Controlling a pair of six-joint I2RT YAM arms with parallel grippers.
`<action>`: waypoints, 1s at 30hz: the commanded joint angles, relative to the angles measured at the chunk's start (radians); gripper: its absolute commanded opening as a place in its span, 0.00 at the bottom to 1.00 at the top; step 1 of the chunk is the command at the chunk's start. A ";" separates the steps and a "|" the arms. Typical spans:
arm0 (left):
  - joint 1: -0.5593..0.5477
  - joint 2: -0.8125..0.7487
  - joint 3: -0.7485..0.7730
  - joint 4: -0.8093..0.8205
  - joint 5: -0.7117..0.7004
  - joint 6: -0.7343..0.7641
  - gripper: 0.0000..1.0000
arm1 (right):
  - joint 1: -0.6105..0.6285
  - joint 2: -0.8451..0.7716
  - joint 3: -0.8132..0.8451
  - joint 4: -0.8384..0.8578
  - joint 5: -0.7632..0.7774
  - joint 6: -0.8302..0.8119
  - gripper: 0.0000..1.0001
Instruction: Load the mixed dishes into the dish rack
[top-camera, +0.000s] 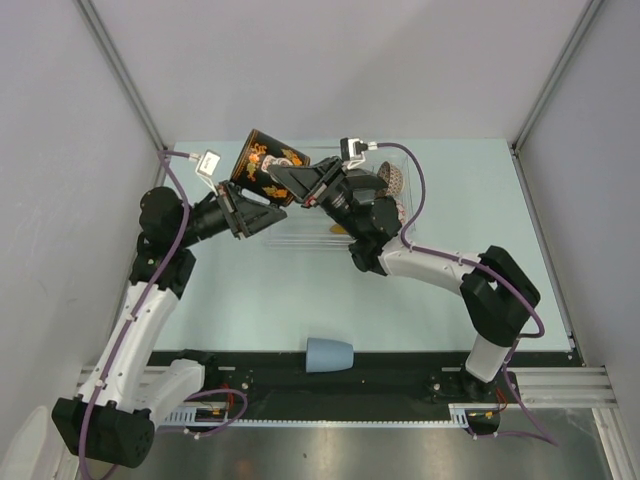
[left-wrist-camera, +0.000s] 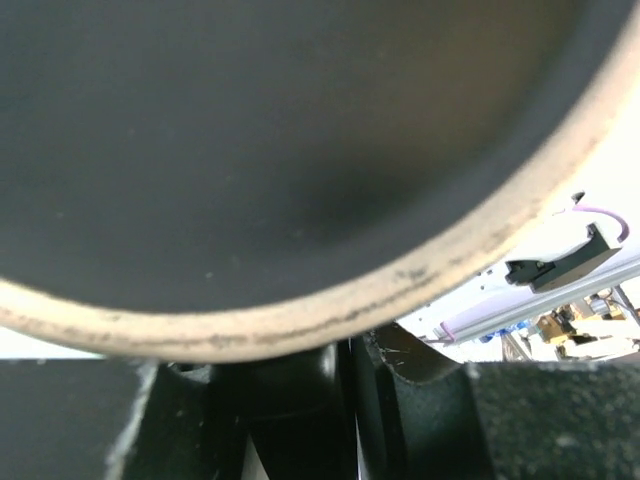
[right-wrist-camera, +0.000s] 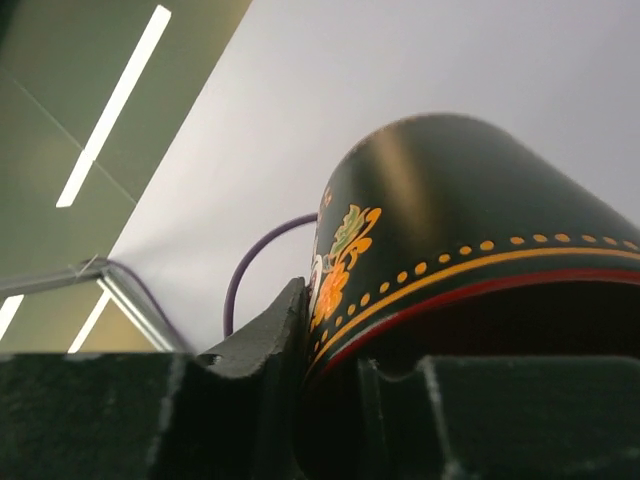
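The dark mug (top-camera: 265, 163), black with orange flowers and a red inside, hangs tilted in the air over the left end of the dish rack (top-camera: 300, 238), a clear plastic tray. My left gripper (top-camera: 243, 200) is shut on the mug from the left. In the left wrist view, the mug's dark base (left-wrist-camera: 280, 150) fills the frame above that gripper (left-wrist-camera: 275, 385). My right gripper (top-camera: 303, 186) is shut on the mug's rim (right-wrist-camera: 440, 290), with one finger (right-wrist-camera: 265, 340) outside and one inside. The small light-blue cup (top-camera: 330, 354) lies on its side near the front edge.
A cream-pink patterned bowl (top-camera: 393, 181) sits in the rack's far right part, behind the right wrist. Grey walls close in the left, right and far sides. A black rail (top-camera: 330, 385) runs along the near edge between the arm bases.
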 joint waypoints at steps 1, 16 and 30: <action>0.012 -0.020 0.071 0.046 0.043 0.108 0.00 | -0.002 -0.030 0.032 0.157 -0.166 0.077 0.30; 0.084 -0.031 0.179 0.028 0.041 0.116 0.00 | -0.112 -0.129 -0.126 0.085 -0.284 0.092 1.00; 0.095 0.036 0.223 -0.220 -0.211 0.432 0.00 | -0.281 -0.404 -0.283 -0.210 -0.378 -0.059 1.00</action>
